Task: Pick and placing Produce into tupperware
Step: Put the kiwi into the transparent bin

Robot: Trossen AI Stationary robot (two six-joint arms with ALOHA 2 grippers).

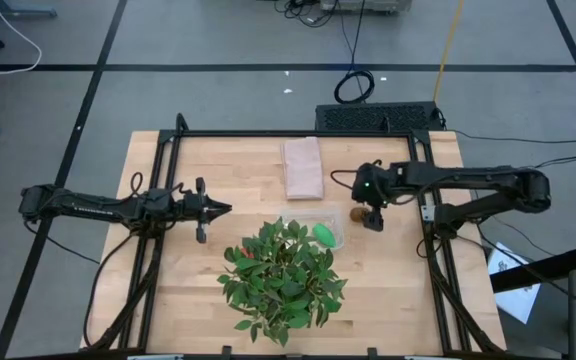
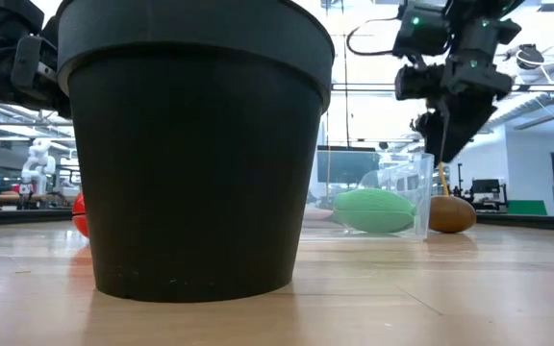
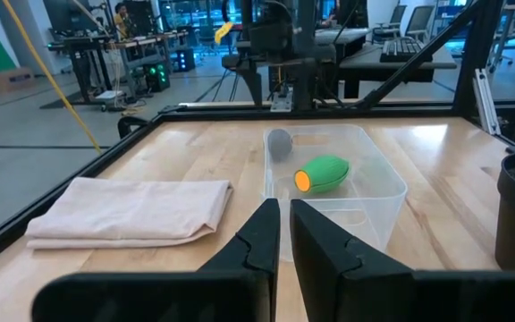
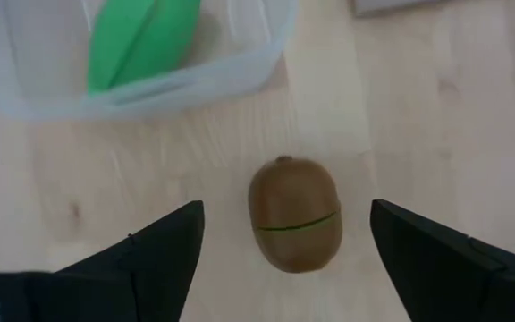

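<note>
The brown kiwi-like ball (image 4: 295, 225) lies on its side on the table just right of the clear tupperware (image 1: 316, 222). My right gripper (image 4: 286, 215) hovers above it, open, with one finger on either side and clear of it; the low view shows the right gripper (image 2: 445, 130) well above the ball (image 2: 450, 213). The green oval (image 1: 325, 235) lies inside the tub. In the low view the red piece (image 2: 80, 213) peeks out from behind the pot, on the table. My left gripper (image 1: 213, 209) waits left of the tub, shut and level, pointing at it.
A big leafy plant (image 1: 283, 275) in a dark pot (image 2: 195, 144) stands close to the tub on its near side. A folded pinkish-beige cloth (image 1: 303, 167) lies toward the far edge. Bare wood (image 1: 388, 280) stretches near and right of the kiwi.
</note>
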